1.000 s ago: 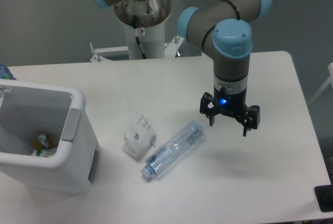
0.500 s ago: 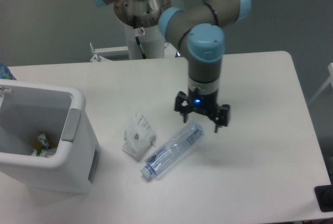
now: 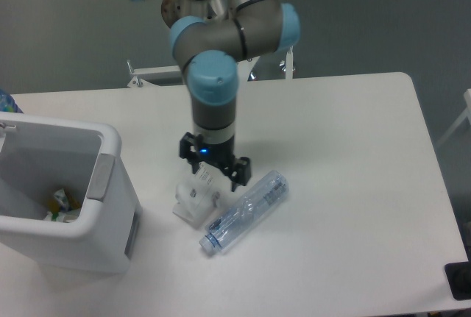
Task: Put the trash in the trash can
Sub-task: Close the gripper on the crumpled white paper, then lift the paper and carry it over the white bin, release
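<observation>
A white table (image 3: 353,184) holds a white bin (image 3: 70,192) at its left, cut off by the frame edge, with scraps dimly visible inside. The robot arm (image 3: 213,74) hangs its gripper (image 3: 214,168), fingers apart, directly over a crumpled clear plastic bag, hiding the bag's top. Just beside the bag lies a clear bottle (image 3: 246,210), cap toward the camera.

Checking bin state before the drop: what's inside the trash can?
Inside the trash can, a few small scraps with green and yellow print lie at the near right of the floor. The near wall hides the rest of the floor. Bag and bottle lie outside on the table.
</observation>
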`<state>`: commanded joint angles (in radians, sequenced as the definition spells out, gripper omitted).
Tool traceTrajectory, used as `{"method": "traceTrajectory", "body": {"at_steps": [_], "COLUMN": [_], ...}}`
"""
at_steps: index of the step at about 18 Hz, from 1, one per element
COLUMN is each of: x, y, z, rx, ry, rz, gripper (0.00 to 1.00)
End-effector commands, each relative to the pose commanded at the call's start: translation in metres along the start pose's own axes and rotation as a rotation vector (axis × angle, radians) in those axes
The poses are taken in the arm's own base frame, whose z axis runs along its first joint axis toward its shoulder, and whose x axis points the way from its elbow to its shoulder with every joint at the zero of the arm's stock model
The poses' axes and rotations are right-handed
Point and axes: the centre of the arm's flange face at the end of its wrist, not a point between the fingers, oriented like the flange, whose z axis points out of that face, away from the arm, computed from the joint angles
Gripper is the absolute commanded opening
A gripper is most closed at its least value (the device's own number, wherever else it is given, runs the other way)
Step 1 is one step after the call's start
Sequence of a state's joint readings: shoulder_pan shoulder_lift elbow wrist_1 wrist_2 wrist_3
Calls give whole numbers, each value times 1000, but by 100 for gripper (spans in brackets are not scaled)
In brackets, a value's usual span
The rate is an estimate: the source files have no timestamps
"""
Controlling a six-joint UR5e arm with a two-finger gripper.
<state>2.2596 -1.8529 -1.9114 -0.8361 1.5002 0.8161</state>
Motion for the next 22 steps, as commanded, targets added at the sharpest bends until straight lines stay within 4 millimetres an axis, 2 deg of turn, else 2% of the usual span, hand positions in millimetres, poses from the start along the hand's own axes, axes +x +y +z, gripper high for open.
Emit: {"method": "traceTrajectory", "body": {"at_steps": [4, 7, 10, 11, 12, 14, 15, 16, 20, 22], "x": [13, 11, 9, 8, 9, 8, 8, 8, 4, -1], "y": [-12, -13, -15, -15, -16, -16, -16, -16, -15, -12], "z": [24, 38, 44, 46, 47, 46, 46, 45, 35, 23], "rx": [-12, -28, -33, -35, -36, -35, -35, -34, -20, -8], "ry": [11, 26, 31, 33, 35, 33, 33, 32, 28, 16], "rz": [34, 34, 32, 32, 33, 32, 32, 32, 28, 22], "gripper": [100, 100, 98, 90, 74, 32, 15, 3, 0, 0]}}
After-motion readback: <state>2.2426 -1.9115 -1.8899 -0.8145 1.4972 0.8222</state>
